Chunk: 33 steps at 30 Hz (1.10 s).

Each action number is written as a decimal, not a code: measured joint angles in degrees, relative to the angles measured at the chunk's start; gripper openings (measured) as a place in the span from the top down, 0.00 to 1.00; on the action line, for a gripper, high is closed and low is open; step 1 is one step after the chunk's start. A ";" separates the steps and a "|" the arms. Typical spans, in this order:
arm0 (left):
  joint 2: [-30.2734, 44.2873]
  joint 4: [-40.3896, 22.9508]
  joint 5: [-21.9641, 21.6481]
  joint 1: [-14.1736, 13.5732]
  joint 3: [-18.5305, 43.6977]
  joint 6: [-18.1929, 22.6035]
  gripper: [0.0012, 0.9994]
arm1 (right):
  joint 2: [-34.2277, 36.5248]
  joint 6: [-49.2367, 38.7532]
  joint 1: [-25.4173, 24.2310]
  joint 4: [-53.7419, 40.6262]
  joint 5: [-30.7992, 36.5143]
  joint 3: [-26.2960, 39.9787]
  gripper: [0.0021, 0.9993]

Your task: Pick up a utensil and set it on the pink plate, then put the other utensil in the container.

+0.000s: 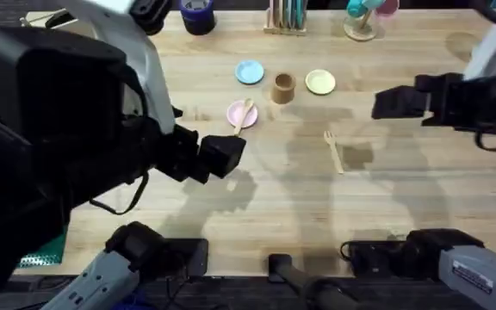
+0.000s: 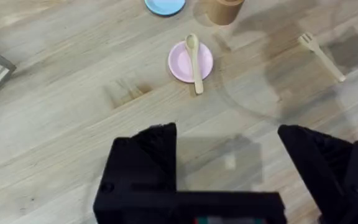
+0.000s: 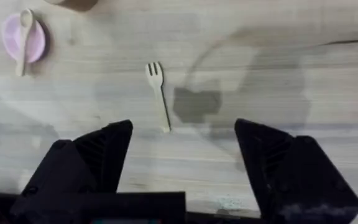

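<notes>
The wooden spoon is lying on the pink plate, its bowl resting toward the plate's 1 o'clock edge and its handle sticking out past the rim at about 7 o'clock as the overhead camera sees it. In the left wrist view the spoon is crossing the plate with the handle end overhanging onto the bare wood.

The brown cup is standing upright at roughly 2 o'clock from the pink plate, between the light blue plate and the pale yellow-green plate. Both of those plates are sitting with nothing on them. I cannot tell what the cup's inside is holding.

The wooden fork is lying flat on the table, well apart from the cup, at about 5 o'clock from it, with its tines pointing toward the far side. In the right wrist view the fork is lying on bare wood, touching nothing else.

The left gripper is hovering over the table at about 7 o'clock from the pink plate, its black fingers spread wide and holding nothing. The right gripper is hanging at about 3 o'clock from the fork, its fingers also spread wide around empty air.

Along the far edge, a dark blue tub is sitting at about 11 o'clock from the light blue plate; its contents cannot be made out.
</notes>
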 joint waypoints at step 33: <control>0.00 -0.02 0.00 0.00 -0.02 0.06 0.01 | 19.44 1.94 11.40 17.18 0.55 -11.87 0.00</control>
